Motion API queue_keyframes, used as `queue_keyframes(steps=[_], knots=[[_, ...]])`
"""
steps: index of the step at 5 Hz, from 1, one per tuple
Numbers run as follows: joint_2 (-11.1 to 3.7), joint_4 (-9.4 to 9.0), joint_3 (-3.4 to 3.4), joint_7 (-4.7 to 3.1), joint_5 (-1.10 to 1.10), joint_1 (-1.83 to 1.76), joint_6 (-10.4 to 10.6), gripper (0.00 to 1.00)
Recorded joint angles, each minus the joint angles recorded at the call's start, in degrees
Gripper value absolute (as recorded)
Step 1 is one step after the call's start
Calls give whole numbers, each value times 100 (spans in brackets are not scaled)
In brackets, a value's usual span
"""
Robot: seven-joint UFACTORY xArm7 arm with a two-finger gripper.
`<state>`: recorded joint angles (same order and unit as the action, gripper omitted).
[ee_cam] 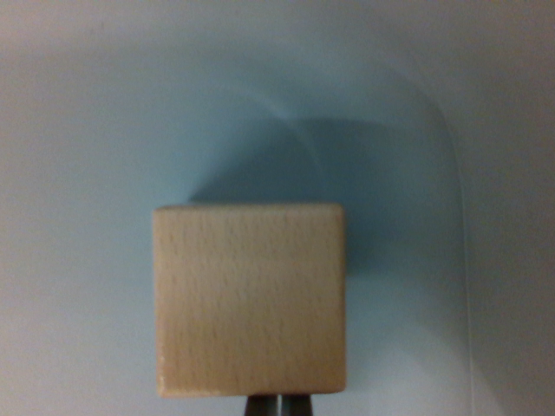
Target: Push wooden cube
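Wooden cube [250,299] fills the lower centre of the wrist view, its pale beech-coloured face square to the camera and its edges aligned with the frame. We see it resting on a smooth, pale blue-white surface [78,130] — no other object shares the view.

At 6 o'clock from the cube, at the bottom edge of the frame, we see the dark tips of the gripper [278,406]. The two fingers stand nearly together, with only a thin bright line between them, and they hold nothing. They lie just below the cube's near edge; we cannot tell whether they touch it.

Step in hand: we judge this to be the contact or early push phase, with the closed fingertips set behind the cube as a single pusher. The next move calls for a straight advance toward 12 o'clock, with the fingertips kept centred on the near edge — an off-centre load would likely turn the cube rather than slide it.

Surface and room: the surface looks even and faintly glossy. A soft shadow spreads from the cube toward 12 and 2 o'clock, and faint curved marks arc across the upper half. Beyond the surface, nothing of the room is visible.
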<state>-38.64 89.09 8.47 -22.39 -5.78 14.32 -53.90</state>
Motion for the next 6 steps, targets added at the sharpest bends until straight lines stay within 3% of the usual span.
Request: queue_keyframes(steps=[1, 2, 3, 4, 5, 6], knots=[[-153, 270, -31, 43, 7, 8, -115, 100], [-153, 270, -31, 43, 7, 8, -115, 100], [-301, 530, -60, 85, 14, 16, -225, 100], [-301, 530, -60, 85, 14, 16, -225, 100], [-435, 767, -87, 123, 20, 23, -326, 100], [-435, 767, -87, 123, 20, 23, -326, 100]])
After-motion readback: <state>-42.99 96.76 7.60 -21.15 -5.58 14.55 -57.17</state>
